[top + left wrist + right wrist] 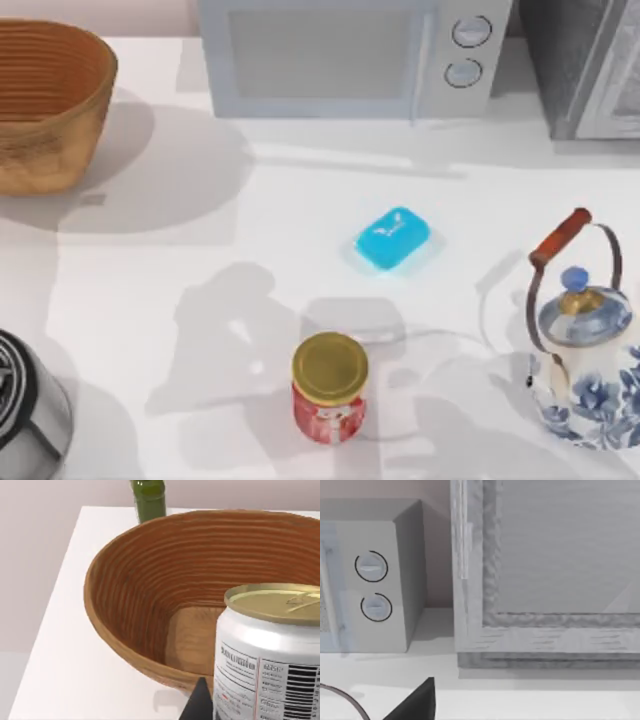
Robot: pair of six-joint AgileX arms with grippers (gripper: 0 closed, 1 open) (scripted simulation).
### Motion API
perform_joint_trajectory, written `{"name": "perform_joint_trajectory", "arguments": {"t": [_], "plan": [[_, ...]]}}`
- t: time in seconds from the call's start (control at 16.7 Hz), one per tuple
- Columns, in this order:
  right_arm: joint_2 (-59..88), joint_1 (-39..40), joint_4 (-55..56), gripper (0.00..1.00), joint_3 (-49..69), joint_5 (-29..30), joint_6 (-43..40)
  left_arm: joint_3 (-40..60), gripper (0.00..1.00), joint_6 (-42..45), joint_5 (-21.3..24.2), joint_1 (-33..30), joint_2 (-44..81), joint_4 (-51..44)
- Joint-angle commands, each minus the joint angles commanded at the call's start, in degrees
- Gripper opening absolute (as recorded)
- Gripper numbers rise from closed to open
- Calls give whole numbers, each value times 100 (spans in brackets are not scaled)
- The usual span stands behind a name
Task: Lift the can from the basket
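The can (270,645), white with a printed label and a tan-gold top, hangs close to the left wrist camera, above the near rim of the basket (130,650). My left gripper (265,707) is shut on the can; one dark finger (200,705) presses against its side. In the top view the orange-brown wicker basket (40,130) stands at the far left corner of the table. My right gripper (415,702) is near the grey appliance at the back right, away from the basket.
A microwave (340,55) stands at the back, with a grey appliance (590,60) to its right. On the table are a blue soap bar (392,238), a red jar with gold lid (330,390), a blue-white teapot (585,340) and a metal pot (25,410). A green bottle (148,500) stands behind the basket.
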Motion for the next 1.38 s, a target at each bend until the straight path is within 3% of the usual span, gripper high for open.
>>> {"name": "perform_joint_trajectory", "arguments": {"t": [0.36,0.66,0.9,1.38], "plan": [[0,0,0,100,0,0,0,-3777,0,-268,45,-527,-4196,1675],[0,0,0,100,0,0,0,-5699,0,-524,23,-895,-6225,2521],[0,0,0,100,0,0,0,-6238,0,-623,-52,-946,-6790,2741],[0,0,0,100,0,0,0,-6086,0,-589,24,-962,-6600,2860]]}}
